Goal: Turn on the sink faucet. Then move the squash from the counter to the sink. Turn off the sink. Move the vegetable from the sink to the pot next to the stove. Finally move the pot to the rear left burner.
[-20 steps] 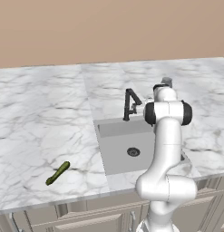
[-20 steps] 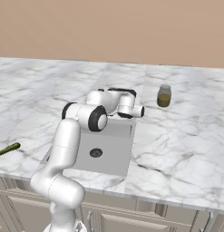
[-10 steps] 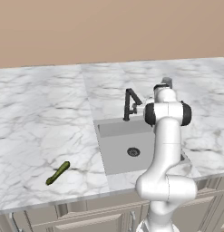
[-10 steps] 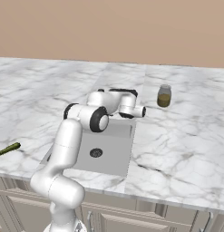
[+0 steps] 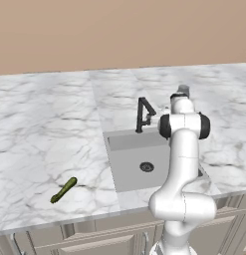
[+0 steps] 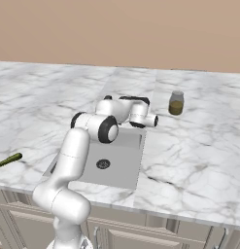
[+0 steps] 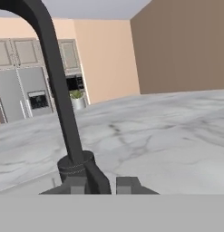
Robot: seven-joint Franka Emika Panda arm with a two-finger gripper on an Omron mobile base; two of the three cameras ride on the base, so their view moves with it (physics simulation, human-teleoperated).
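You are on step one: gripper [image 7: 103, 185] at the faucet [image 5: 144, 113] base, fingers slightly apart, nothing clamped. No water visible. Squash [image 5: 63, 190] lies on the counter [image 5: 40, 134] well left of the sink [image 5: 144, 160]. All later steps remain.

Matt black metal faucet [image 5: 144, 114], glossy veined marble counter [image 5: 45, 134].

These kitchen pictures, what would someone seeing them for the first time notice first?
Probably the white arm folded over the sink, with its gripper pressed close to the base of the black faucet, which looms large in the hand view. Next, the small green squash lying alone on the marble counter left of the sink, and a jar standing on the counter to the right of it.
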